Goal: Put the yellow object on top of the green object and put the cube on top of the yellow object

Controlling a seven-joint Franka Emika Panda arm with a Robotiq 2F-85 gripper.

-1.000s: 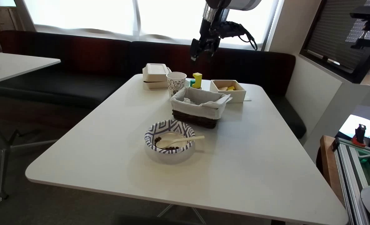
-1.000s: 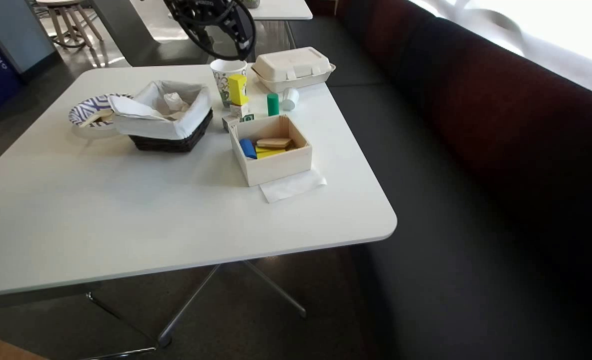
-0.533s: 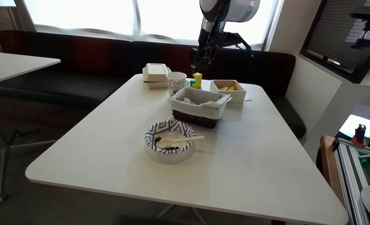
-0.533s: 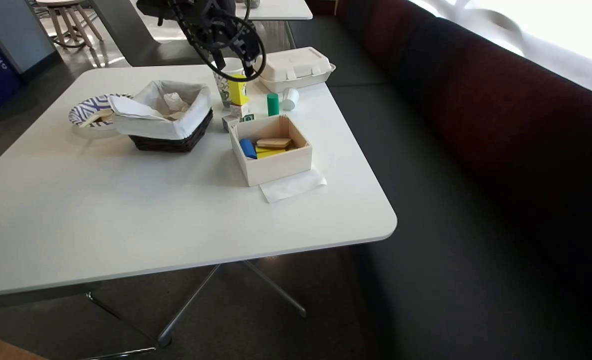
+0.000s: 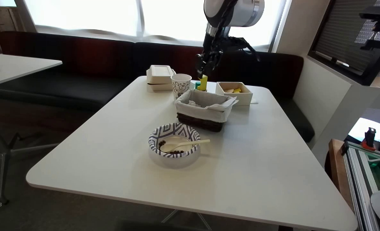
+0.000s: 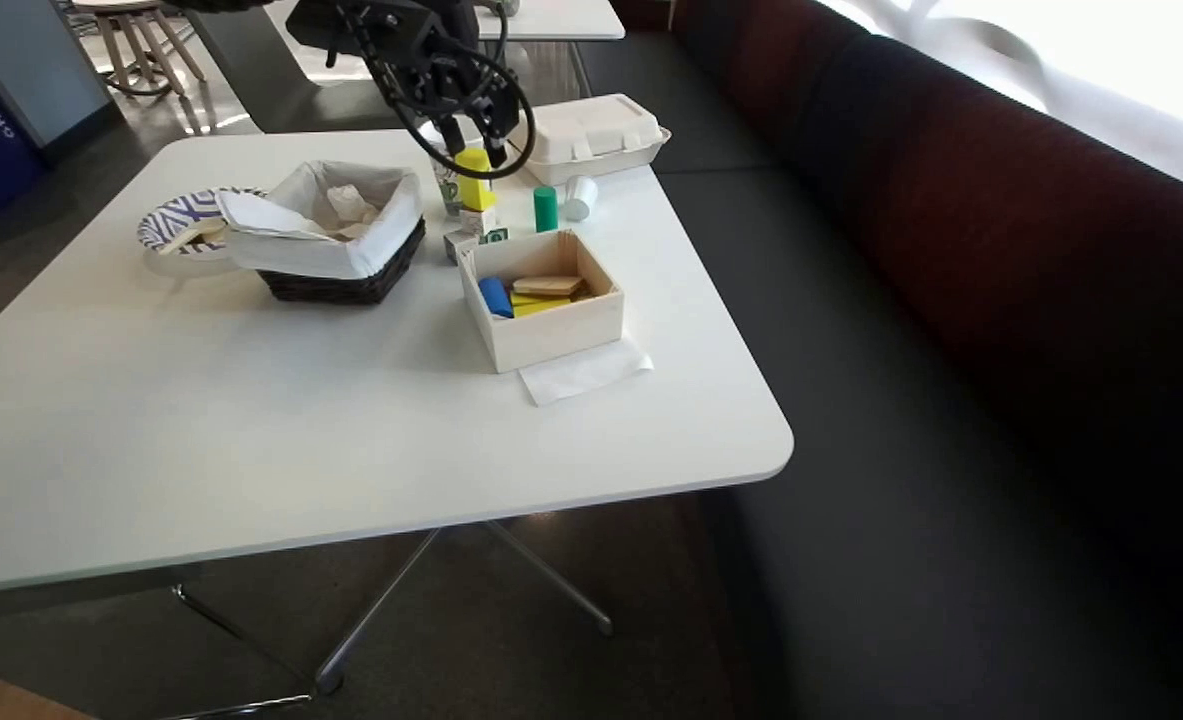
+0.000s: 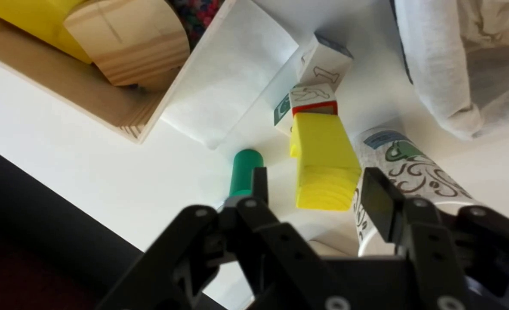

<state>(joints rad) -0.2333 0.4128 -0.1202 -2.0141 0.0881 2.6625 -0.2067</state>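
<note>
A yellow block (image 7: 325, 146) stands upright on a white picture cube (image 7: 313, 98), which in an exterior view (image 6: 478, 220) seems to rest on further pale blocks. My gripper (image 7: 316, 185) is open, with its fingers on either side of the yellow block's upper end. A gap shows at the left finger (image 7: 260, 185); the right finger (image 7: 379, 202) is close to the block, and I cannot tell whether it touches. The green cylinder (image 6: 546, 209) stands upright on the table, apart from the stack; the left finger partly covers it in the wrist view.
A patterned paper cup (image 5: 181, 86) stands close beside the stack. Around it are a lined basket (image 6: 336, 285), a wooden box of blocks (image 6: 561, 335), a small tipped white cup (image 6: 579, 198) and a takeaway box (image 6: 591, 140). A bowl (image 5: 157, 133) with a spoon sits farther off.
My gripper has come down from above the table to the top of the yellow block, and its fingers have drawn closer together. The blocks look unmoved.
</note>
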